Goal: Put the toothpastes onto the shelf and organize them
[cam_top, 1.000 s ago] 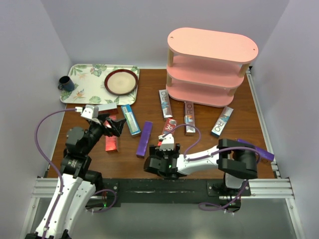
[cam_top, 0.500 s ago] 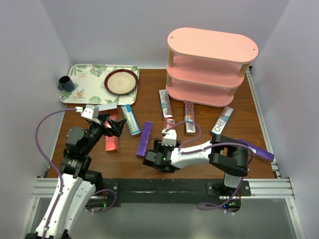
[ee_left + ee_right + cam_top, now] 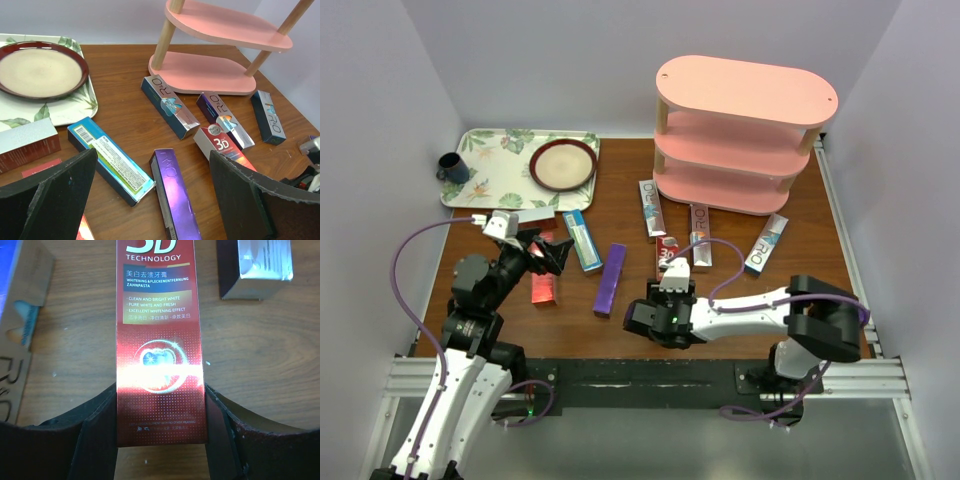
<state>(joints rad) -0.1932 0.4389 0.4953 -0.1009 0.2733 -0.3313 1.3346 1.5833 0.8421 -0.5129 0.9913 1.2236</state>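
**Ann:** Far left, the left gripper (image 3: 548, 256) hung with its jaws spread wide and nothing between them, above the cartons near the floral tray (image 3: 480, 192).

**Bo:** The action was mid-table. The right gripper (image 3: 161, 407) had narrowed onto the red 3D carton (image 3: 159, 340), with a finger flush against each long side near its lower end. The carton looked to be tilted and coming up off the wood.

**Ann:** So how should it have been done well?

**Bo:** It was an end grip, so I'd have expected the far end to droop. It called for a gentle squeeze, since card crushes. Then a straight lift clear of the neighbouring R·O carton (image 3: 15, 320) on the left and the silver carton end (image 3: 262, 262) on the right. After that, a carry to the pink shelf (image 3: 745, 90) at the back right, and a slide in lengthwise between the posts. No carton in view sat on it yet.

**Ann:** Any writing, left to right?

**Bo:** In the left wrist view, the teal-blue carton (image 3: 112, 162) showed a barcode and print too fine to read. The purple carton (image 3: 175, 195) read "R·O", and so did the dark blue carton (image 3: 170, 106). The red one showed "3D".

**Ann:** And close up?

**Bo:** "3D TECHNOLOGY", then "WHITENING & FLECKENENTFERNUNG ZAHNPASTA". Below that came "CLEAN AND BRIGHT WHITE", "PURE WHITE AND FRESH" and "EXCELLENT WHITENING EFFECT", with lines of Chinese characters too.
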